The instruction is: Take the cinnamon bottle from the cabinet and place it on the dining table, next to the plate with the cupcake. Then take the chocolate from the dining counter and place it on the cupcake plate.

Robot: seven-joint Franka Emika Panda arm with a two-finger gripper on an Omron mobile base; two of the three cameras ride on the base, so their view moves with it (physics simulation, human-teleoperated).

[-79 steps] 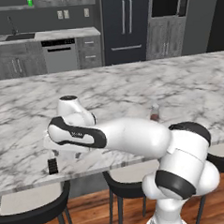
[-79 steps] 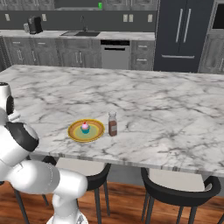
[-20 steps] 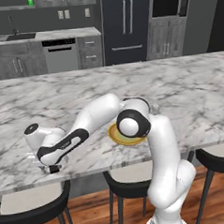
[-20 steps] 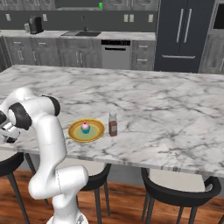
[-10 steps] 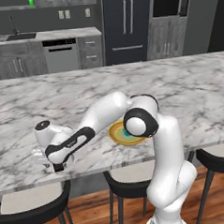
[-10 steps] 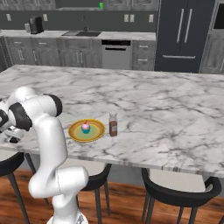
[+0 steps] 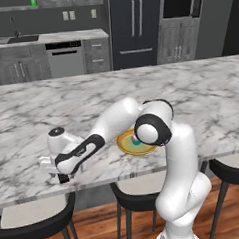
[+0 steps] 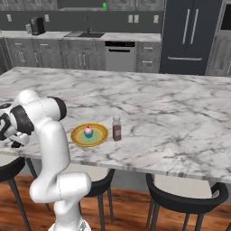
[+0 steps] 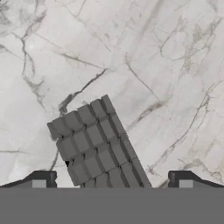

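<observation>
1. The pincer point(image 9: 112, 183) is wide open, pointing down at the counter point(image 9: 166, 65), and it holds nothing.
2. In the hand view, its two dark fingertips point(image 9: 41, 179) stand far apart, one on each side of the chocolate point(image 9: 94, 146).
3. The chocolate is a dark bar made of small squares. It lies flat on the white marble, turned at a slant between the fingertips. I cannot tell if the tips touch it.
4. In the left base view, the pincer point(image 7: 63, 178) is low, right at the near edge of the counter point(image 7: 199, 86), toward its left end.
5. The white arm point(image 7: 158, 139) bends down and to the left to get there.
6. The plate point(image 8: 89, 135) is yellow and sits near the near edge of the counter, well apart from the pincer.
7. The cupcake point(image 8: 88, 131) with pink frosting stands in the middle of the plate.
8. The cinnamon bottle point(image 8: 117, 128) stands upright on the counter just beside the plate, on the side away from the pincer.
</observation>
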